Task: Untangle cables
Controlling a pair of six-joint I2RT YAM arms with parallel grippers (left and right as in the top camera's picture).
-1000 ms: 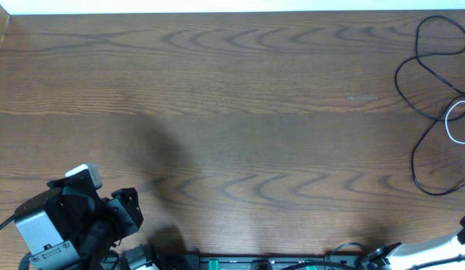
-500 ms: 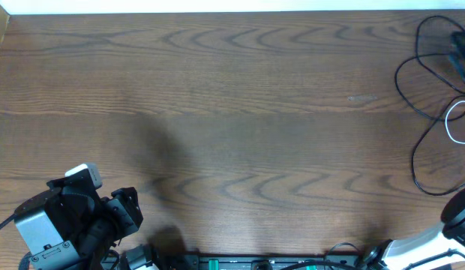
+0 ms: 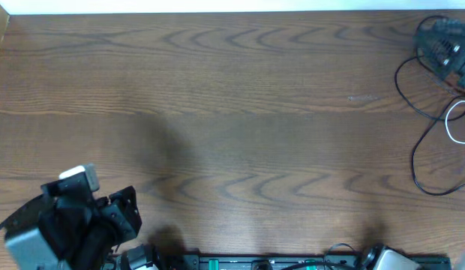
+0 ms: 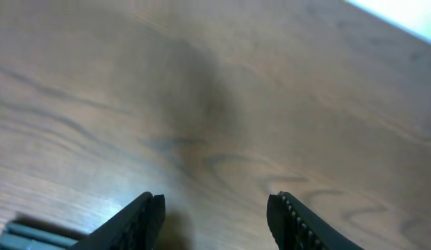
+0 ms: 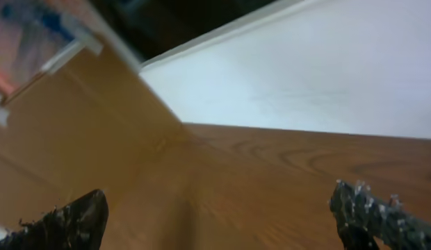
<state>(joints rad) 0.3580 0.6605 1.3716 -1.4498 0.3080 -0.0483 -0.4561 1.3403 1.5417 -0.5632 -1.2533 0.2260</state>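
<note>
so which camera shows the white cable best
The overhead view: the white cable loops at the right edge of the table beside black cables, partly cut off by the frame. The left wrist view shows only bare wood ahead of its fingers; the right wrist view shows wood and a white wall, no cable.

- The table fills the overhead view.
- The cables lie on the table at 3 o'clock, by its right edge.
- One small loop lies among the bigger loops, right at that edge.
- The right gripper is at 2 o'clock, over the top part of the cables. It is high above the table and does not touch them.
- The left gripper is at 7 o'clock, well apart from the cables.
- A rail runs along the near edge at 6 o'clock, between the two arms.
</note>
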